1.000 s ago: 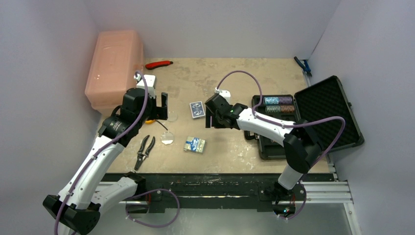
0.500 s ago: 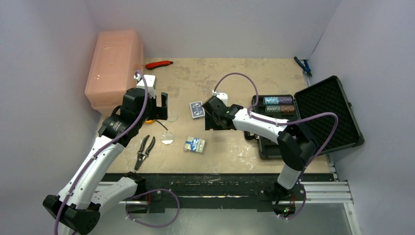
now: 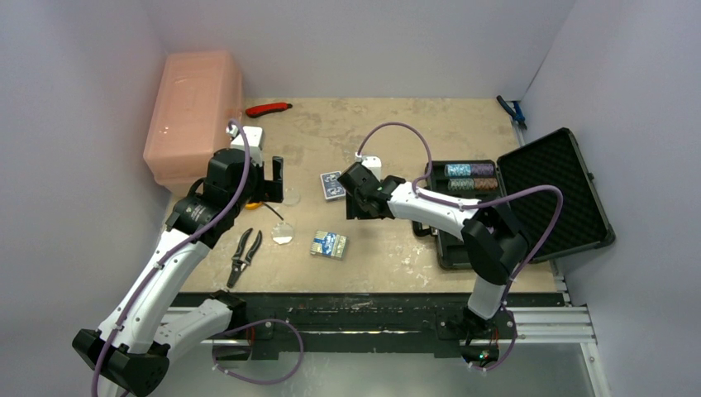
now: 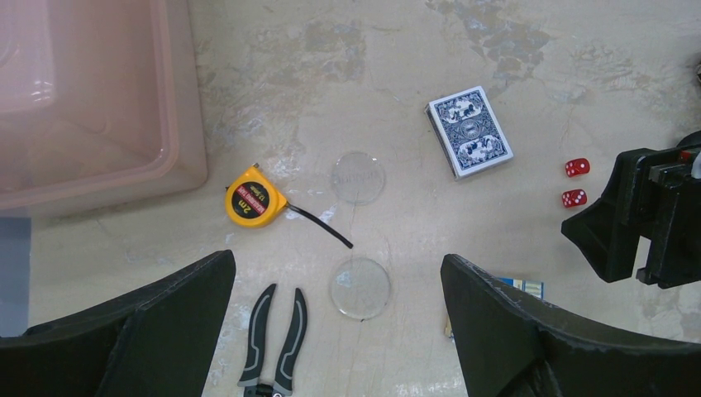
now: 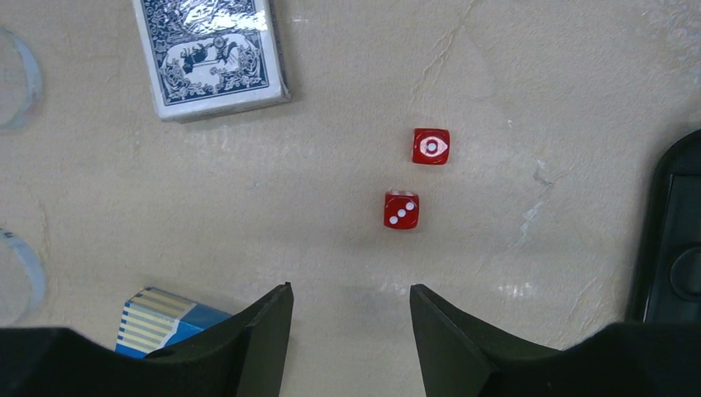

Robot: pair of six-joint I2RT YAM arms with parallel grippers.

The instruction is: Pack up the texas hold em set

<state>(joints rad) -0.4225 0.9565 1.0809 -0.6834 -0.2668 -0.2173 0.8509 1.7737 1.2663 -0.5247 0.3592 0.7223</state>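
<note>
From here the right gripper [image 5: 349,291] hangs over the two tiny glossy red dice [image 5: 401,209], fingers a modest gap apart, nothing held. The left gripper [image 4: 336,258] has its jaws spread wide and is empty too, sitting above the clutter centre-left in the overhead view. Step in hand, I'd say: grab a die. Centre on the nearer one, three pips up, square the pads to two flat faces and drop straight down. Its neighbour sits just up-right of it, not touching, so a skewed approach would likely knock it. It's a hard, smooth little cube, so clamp gently or it may squirt out. Then carry it across to the black hard-plastic briefcase [image 3: 550,192], lying open at the right of the overhead frame, with dimpled foam in the lid and chip rows [image 3: 471,177] in the base. The rest, near to far: black-handled steel pliers [image 4: 273,339]; a boxed deck [image 3: 329,245] with blue and yellow stripes; two pale see-through round discs [image 4: 360,287], thin and flat, with a yellow tape measure [image 4: 255,203] just left of them; a blue-backed card deck [image 5: 211,54], a crisp-edged block at upper left in the right wrist view; and far left, a big pink translucent plastic bin [image 3: 192,107]. All of it sits on a scuffed beige table [image 3: 397,132].
</note>
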